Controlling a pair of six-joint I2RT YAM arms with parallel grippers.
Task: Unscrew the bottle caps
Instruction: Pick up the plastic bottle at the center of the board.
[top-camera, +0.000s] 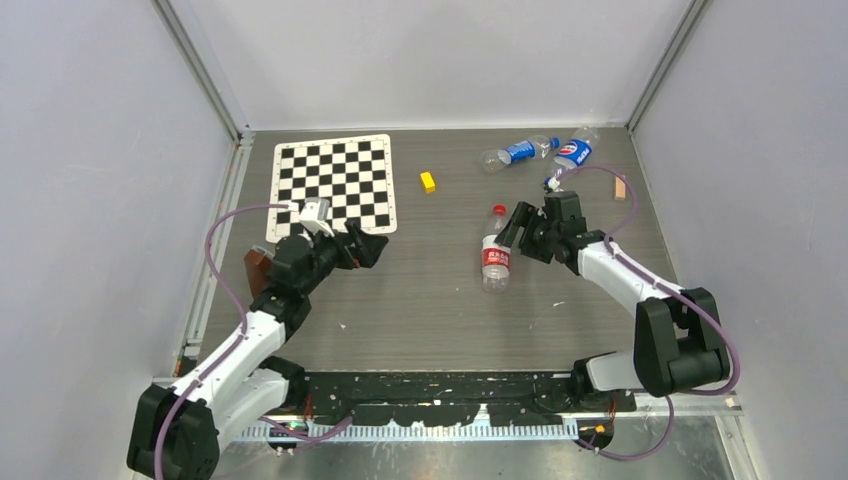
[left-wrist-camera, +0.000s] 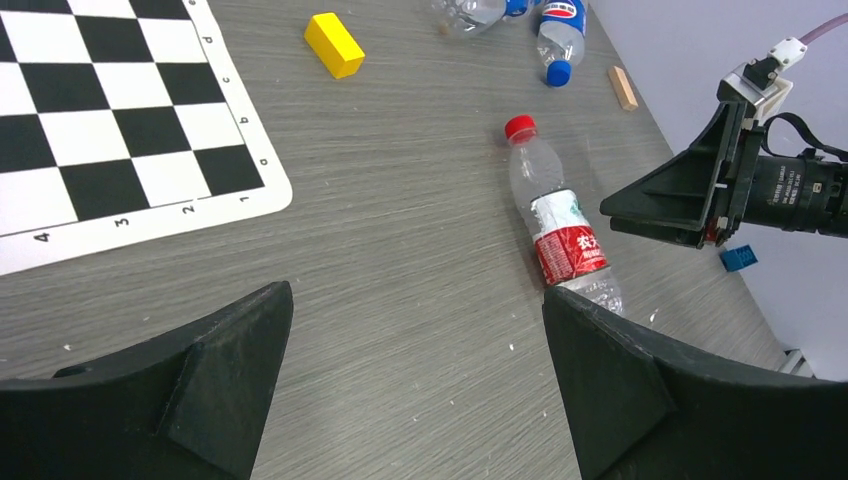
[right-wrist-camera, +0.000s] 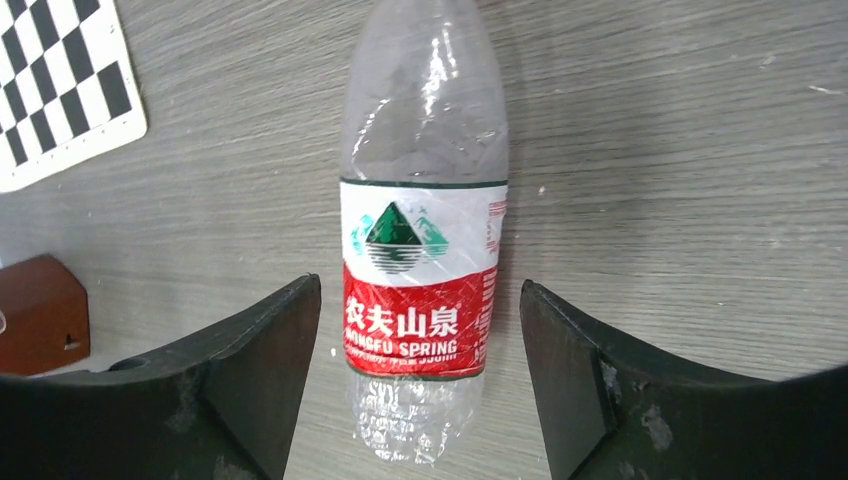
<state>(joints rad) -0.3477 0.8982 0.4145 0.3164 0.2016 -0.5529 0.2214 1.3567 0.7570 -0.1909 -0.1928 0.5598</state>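
Observation:
A clear bottle with a red-and-white label (top-camera: 495, 256) lies flat mid-table, its red cap (top-camera: 499, 210) screwed on and pointing away from the arms. My right gripper (top-camera: 518, 238) is open, one finger on each side of the labelled body (right-wrist-camera: 420, 290), with a gap showing on both sides. My left gripper (left-wrist-camera: 416, 295) is open over bare table, left of that bottle (left-wrist-camera: 558, 230), with nothing between its fingers. Two blue-label bottles (top-camera: 520, 152) (top-camera: 573, 152) lie at the back right. One of them shows a blue cap (left-wrist-camera: 559, 73).
A checkerboard mat (top-camera: 334, 187) lies at the back left, with a yellow block (top-camera: 428, 181) to its right. A small wooden piece (top-camera: 621, 187) is near the right wall. A brown object (top-camera: 257, 268) sits by my left arm, and a blue brick (left-wrist-camera: 739, 257) beyond the right gripper.

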